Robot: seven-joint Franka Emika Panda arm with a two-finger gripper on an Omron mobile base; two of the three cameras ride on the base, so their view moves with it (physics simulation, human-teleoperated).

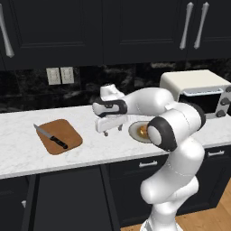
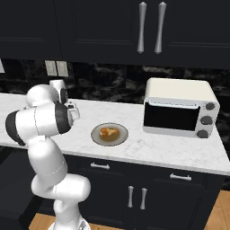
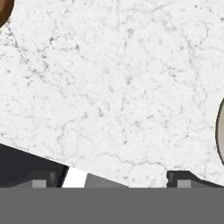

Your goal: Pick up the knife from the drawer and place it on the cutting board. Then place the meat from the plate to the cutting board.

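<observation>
The white arm (image 1: 173,149), smooth and glossy with dark bands at its joints, stands closest to the base cameras, and bends forward over the counter (image 1: 27,149), a slab of white marble with fine grey veins. Its gripper (image 1: 113,131) hangs well above bare stone between the cutting board (image 1: 63,135) and the plate (image 1: 135,132), jaws spread wide and holding nothing; in the hand view the two dark finger tips (image 3: 183,178) stand far apart over the veined marble. The board is a flat reddish-brown wooden rectangle with rounded corners. The knife (image 1: 50,136) lies on it aslant, black handle toward the counter's front edge, slim silver blade pointing back and left past the board's edge. The plate (image 2: 109,134) is round, shallow and grey-beige with a darker rim, and the meat (image 2: 108,132), a lumpy orange-brown chunk, sits on it. A cream toaster oven (image 2: 179,108) with a dark glass door and three round knobs stands right of the plate. No writing is legible anywhere.
</observation>
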